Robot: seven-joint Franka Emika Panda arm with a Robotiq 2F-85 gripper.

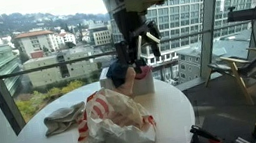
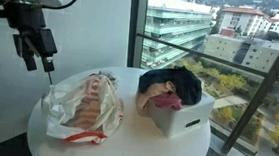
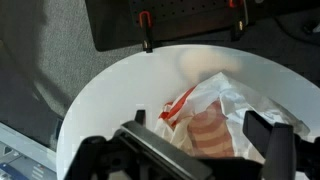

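Observation:
My gripper hangs open and empty above a round white table, over its edge next to a crumpled clear plastic bag with red print. In the wrist view the two fingers are spread wide with the bag below and between them, not touched. In an exterior view the gripper is just above and to one side of the bag.
A white bin piled with dark, pink and beige clothes stands on the table near the window; it also shows in an exterior view. A grey-beige cloth lies beside the bag. Tall windows surround the table.

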